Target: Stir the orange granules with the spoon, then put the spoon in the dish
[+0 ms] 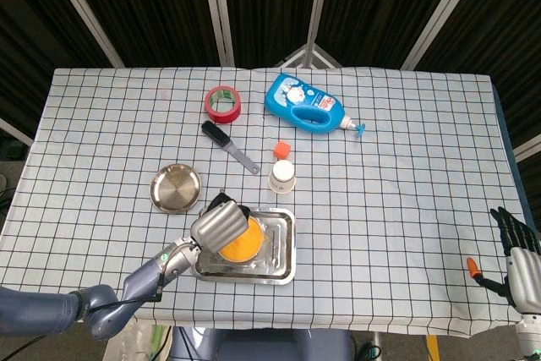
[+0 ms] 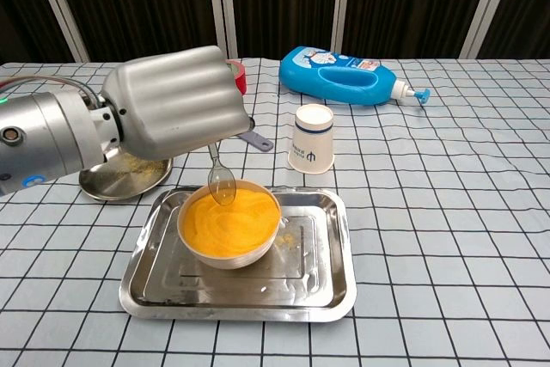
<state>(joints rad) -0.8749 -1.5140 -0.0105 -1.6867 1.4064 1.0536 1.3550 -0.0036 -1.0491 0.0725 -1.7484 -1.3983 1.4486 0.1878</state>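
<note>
Dark ribbed panels with pale metal struts back the scene. Tabletop (image 1: 406, 150): white cloth, black grid print, draped over the near edge.

Tray (image 2: 322, 285): rectangular, polished steel, rolled rim. Bowl (image 2: 225, 251): round, pale, standing inside the tray's left half, filled with fine orange granules (image 2: 232, 221).

Spoon (image 2: 221, 182): clear plastic, hanging upright, its tip over the bowl's back rim. Left hand (image 2: 172, 105): silver, smooth-shelled, fingers folded down onto the spoon's handle.

Dish (image 1: 177, 188): round, shallow, steel, just left of the tray.

Right hand (image 1: 517, 253): black, fingers apart, holding nothing, at the tabletop's near right corner.

Paper cup (image 2: 312, 149): white, upside down. Detergent bottle (image 2: 344, 75): blue, lying flat.
</note>
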